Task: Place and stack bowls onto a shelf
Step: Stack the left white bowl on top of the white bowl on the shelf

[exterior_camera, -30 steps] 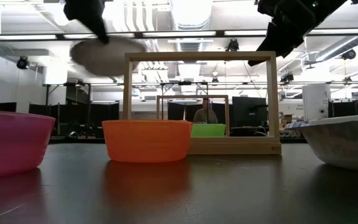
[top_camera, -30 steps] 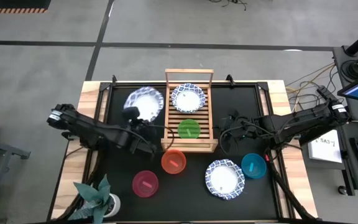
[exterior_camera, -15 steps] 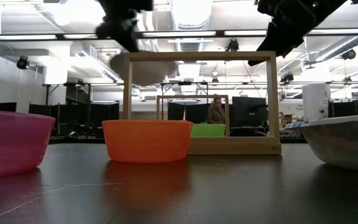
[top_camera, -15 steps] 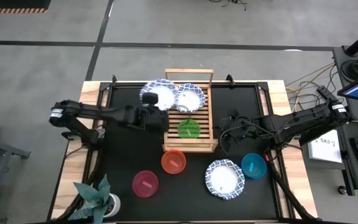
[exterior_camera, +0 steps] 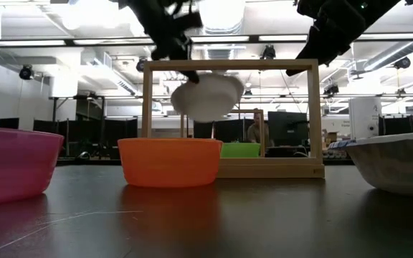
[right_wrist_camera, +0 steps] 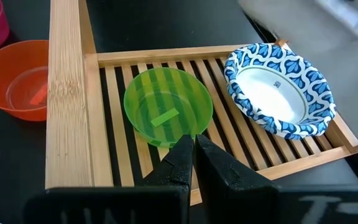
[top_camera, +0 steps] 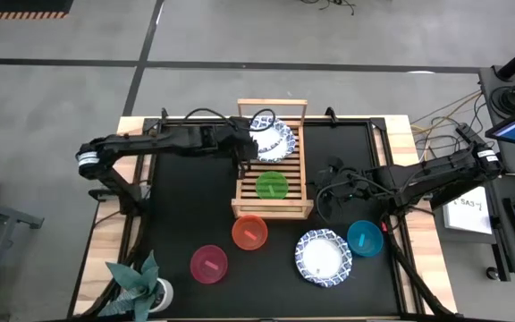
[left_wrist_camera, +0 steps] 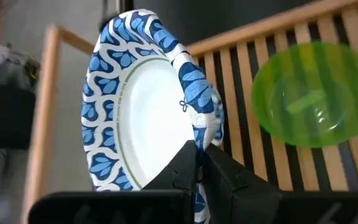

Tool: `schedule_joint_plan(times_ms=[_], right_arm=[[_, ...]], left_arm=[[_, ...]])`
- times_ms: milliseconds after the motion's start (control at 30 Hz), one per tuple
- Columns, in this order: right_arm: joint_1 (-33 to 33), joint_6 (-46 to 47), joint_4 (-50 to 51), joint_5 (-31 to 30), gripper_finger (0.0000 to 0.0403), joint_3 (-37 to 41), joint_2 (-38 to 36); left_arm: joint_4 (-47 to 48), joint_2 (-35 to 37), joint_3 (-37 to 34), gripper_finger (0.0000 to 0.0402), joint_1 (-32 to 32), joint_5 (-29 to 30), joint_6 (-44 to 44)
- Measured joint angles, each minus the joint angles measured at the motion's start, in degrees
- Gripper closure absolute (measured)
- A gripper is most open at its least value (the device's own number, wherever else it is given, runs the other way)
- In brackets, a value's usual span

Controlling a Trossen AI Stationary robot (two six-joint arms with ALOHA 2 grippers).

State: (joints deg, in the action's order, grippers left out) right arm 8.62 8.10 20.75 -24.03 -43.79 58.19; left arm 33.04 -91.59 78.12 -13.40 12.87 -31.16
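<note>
My left gripper (top_camera: 245, 146) is shut on a white bowl with a blue patterned rim (top_camera: 275, 139) and holds it over the far end of the wooden shelf (top_camera: 297, 170). In the low view the bowl (exterior_camera: 206, 97) hangs inside the shelf's frame. Another patterned bowl (right_wrist_camera: 278, 87) rests on the slats at that far end, and a green bowl (top_camera: 273, 185) rests nearer. My right gripper (right_wrist_camera: 194, 146) is shut with nothing in it and hovers right of the shelf (right_wrist_camera: 67, 93). My left gripper pinches the bowl's rim (left_wrist_camera: 202, 134) between its two fingers, at the edge toward the table's left. It comes from the table's left, slanting down. The rim is intact just beyond the fingers. The bowl is lifted clear and tilted above the shelf.
On the black mat near the shelf's front stand an orange bowl (top_camera: 249, 233), a magenta bowl (top_camera: 209, 265), a third patterned bowl (top_camera: 323, 258) and a teal bowl (top_camera: 365, 238). A potted plant (top_camera: 141, 284) stands at the near left corner.
My left gripper has swung from the mat left of the shelf toward the table's right and far edge, turning its wrist as it went. The held bowl has travelled with it to a place over the shelf's far end, and now hangs lower, inside the frame.
</note>
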Motion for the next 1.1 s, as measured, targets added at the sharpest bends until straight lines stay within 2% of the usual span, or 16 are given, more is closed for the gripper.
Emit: schedule_joint_plan(times_ms=[333,600,867,1100], right_arm=[[0.0,-0.2,0.0,0.0,0.0394,0.0,0.0],[0.0,-0.2,-0.2,0.0,0.0394,0.0,0.0],[0.0,-0.2,-0.2,0.0,0.0394,0.0,0.0],[0.0,-0.2,-0.2,0.0,0.0394,0.0,0.0]], left_arm=[[-4.8,-8.2,0.3,0.0401,-2.7,0.0,-2.4],[-7.3,-11.6,0.9,0.0397,-3.5,0.1,-2.5],[-8.3,-13.0,0.9,0.0355,-3.8,0.1,-2.3],[-8.1,-12.9,0.9,0.0302,-3.8,0.2,-1.2]])
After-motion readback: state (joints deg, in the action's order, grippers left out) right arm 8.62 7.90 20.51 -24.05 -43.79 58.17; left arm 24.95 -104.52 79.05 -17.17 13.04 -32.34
